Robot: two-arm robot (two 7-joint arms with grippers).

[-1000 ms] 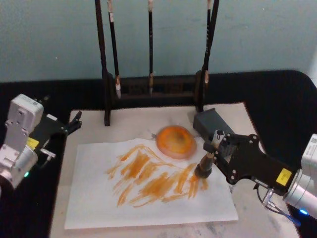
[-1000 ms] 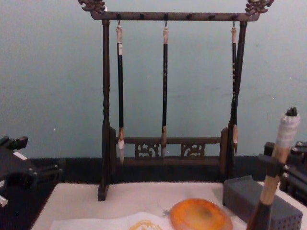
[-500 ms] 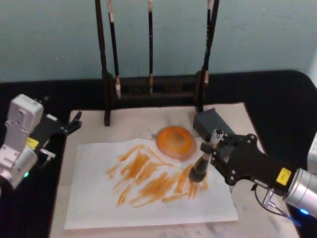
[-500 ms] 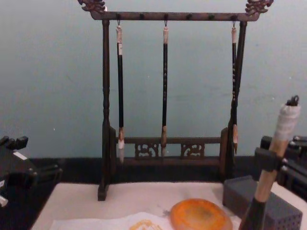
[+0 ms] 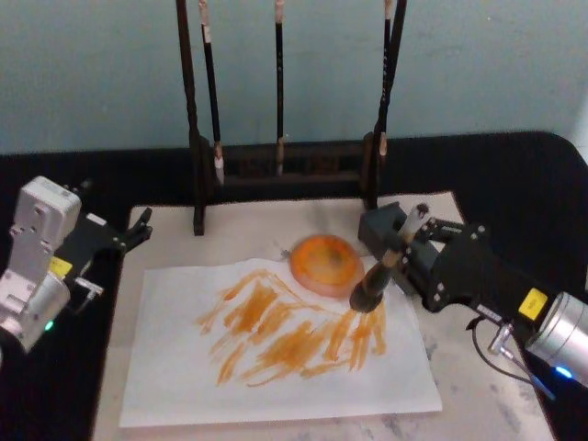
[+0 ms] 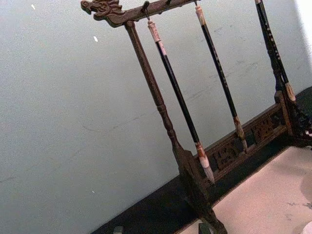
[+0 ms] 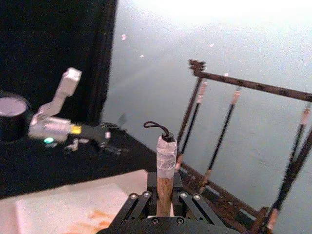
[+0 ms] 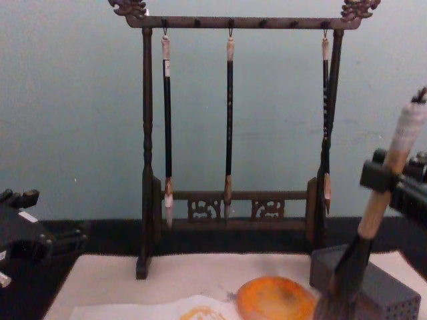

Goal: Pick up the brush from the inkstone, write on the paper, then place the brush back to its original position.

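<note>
The brush (image 5: 390, 262) leans with its dark tuft low over the orange strokes on the paper (image 5: 276, 377), just right of the round orange inkstone (image 5: 324, 262). My right gripper (image 5: 401, 253) is shut on the tan handle below the white cap. The chest view shows the brush (image 8: 373, 220) tilted, tuft near the inkstone (image 8: 275, 299), held by the right gripper (image 8: 381, 179). In the right wrist view the handle (image 7: 165, 187) stands between the fingers (image 7: 141, 200). The left gripper (image 5: 138, 225) is parked open at the mat's left edge.
A dark wooden rack (image 5: 280, 165) with three thin hanging brushes (image 8: 229, 120) stands behind the inkstone. A grey rectangular block (image 8: 383, 293) sits right of the inkstone, close under the right gripper. The beige mat (image 5: 248, 225) lies on a black tabletop.
The right gripper has moved away from me toward the grey block. The brush now leans more, and its tuft has slid up the paper, closer to the inkstone. The left arm is still.
</note>
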